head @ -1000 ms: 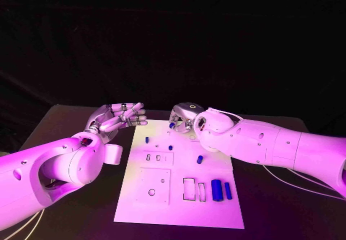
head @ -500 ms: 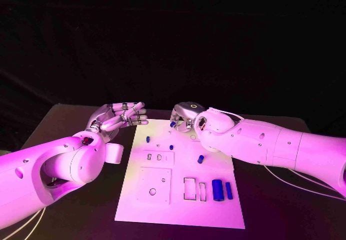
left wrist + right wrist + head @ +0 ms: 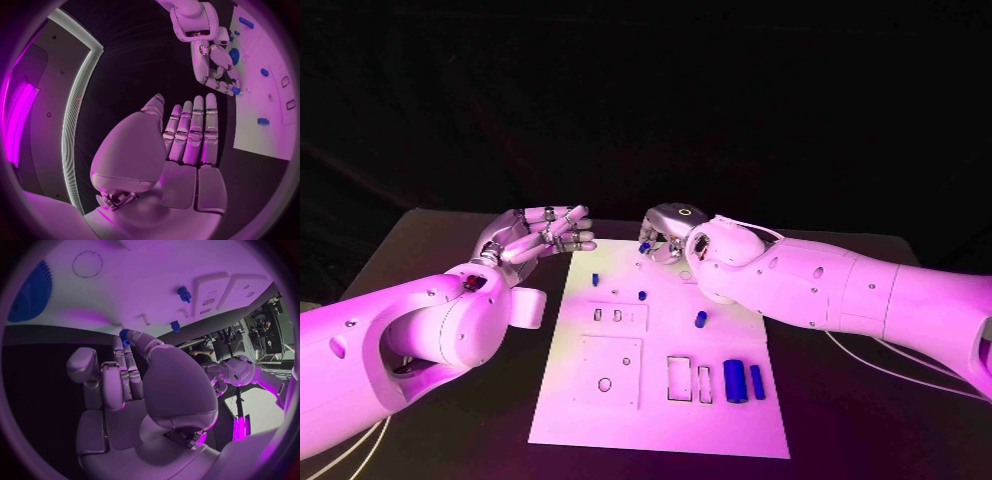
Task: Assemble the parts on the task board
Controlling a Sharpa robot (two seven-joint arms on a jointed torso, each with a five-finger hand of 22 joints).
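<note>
The right robot hand (image 3: 669, 235) hangs over the far edge of the white board (image 3: 661, 400), pinching a small blue part (image 3: 125, 335) at its fingertips. The left robot hand (image 3: 538, 234) hovers beside the board's far left corner, fingers straight and side by side, holding nothing. More blue parts lie on the board: a peg (image 3: 700, 319) mid-board and two bars (image 3: 734, 380) near the right edge.

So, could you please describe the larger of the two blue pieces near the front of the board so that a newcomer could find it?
Start at the white task board in the middle of the black table and go to its near right part, beside two empty rectangular cut-outs. Two upright blue bars lie there side by side: the wide blue bar is next to the cut-outs, thicker than the slim blue bar on its right.
</note>
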